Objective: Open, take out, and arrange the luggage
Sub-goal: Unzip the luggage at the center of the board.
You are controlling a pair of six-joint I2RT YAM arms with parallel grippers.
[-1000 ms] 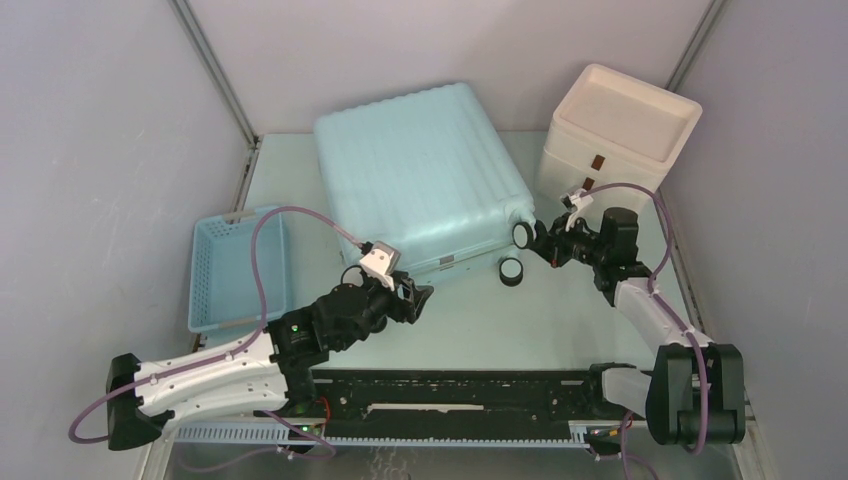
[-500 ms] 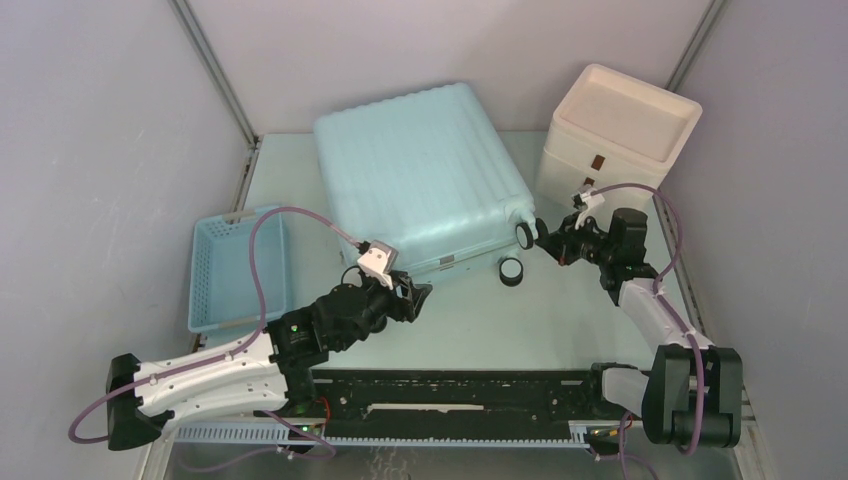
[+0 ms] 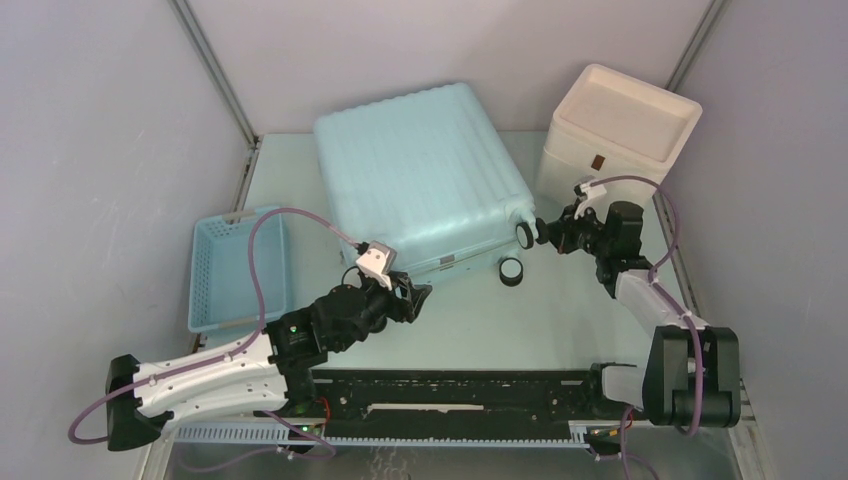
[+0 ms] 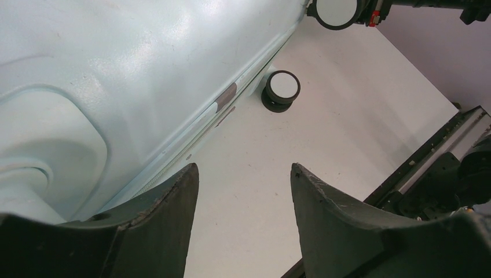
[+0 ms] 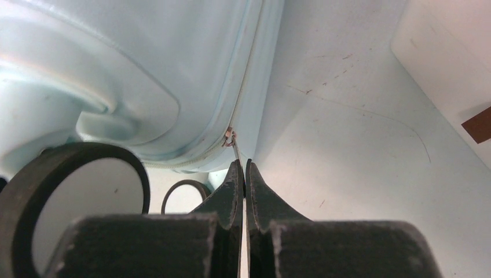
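The right gripper (image 5: 243, 165) pinches the zip tab (image 5: 236, 147) at the luggage's right end, while the left gripper (image 4: 243, 171) gapes wide and empty beside its near side.

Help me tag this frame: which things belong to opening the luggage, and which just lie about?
In the job: luggage, its zip pull pinched by the right gripper, open left gripper.
Lying about: blue basket, cream box.

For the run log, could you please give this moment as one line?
luggage: closed | right gripper: shut on zipper pull | left gripper: open, empty
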